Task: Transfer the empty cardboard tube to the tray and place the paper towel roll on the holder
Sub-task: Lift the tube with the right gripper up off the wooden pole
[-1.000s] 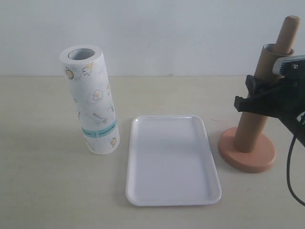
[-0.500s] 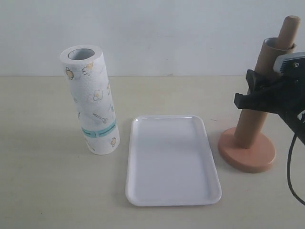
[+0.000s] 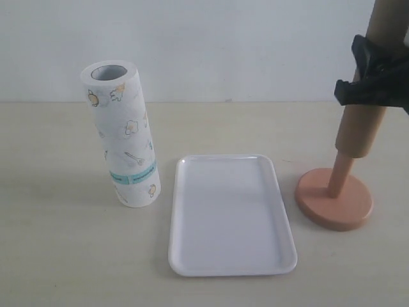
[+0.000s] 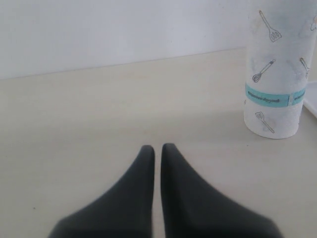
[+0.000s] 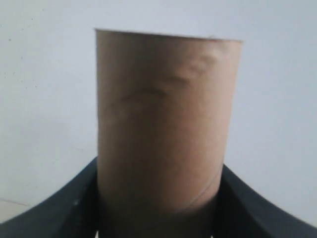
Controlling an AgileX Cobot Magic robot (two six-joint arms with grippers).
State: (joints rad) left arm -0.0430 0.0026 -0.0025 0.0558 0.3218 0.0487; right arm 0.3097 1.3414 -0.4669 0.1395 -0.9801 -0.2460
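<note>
My right gripper is shut on the brown cardboard tube, held upright and raised on the holder's rod, whose lower part shows bare above the round base. In the right wrist view the tube fills the frame between the black fingers. The white tray lies flat in the middle. The printed paper towel roll stands leaning at the left; the left wrist view shows the roll ahead. My left gripper is shut on nothing, low over the table.
A pale wall runs behind the beige table. The tray's far corner peeks in beside the roll in the left wrist view. The left arm is out of the exterior view.
The right gripper has risen with the cardboard tube, sliding it up the rod, so the rod's lower part is now uncovered. The roll and tray have not moved.
</note>
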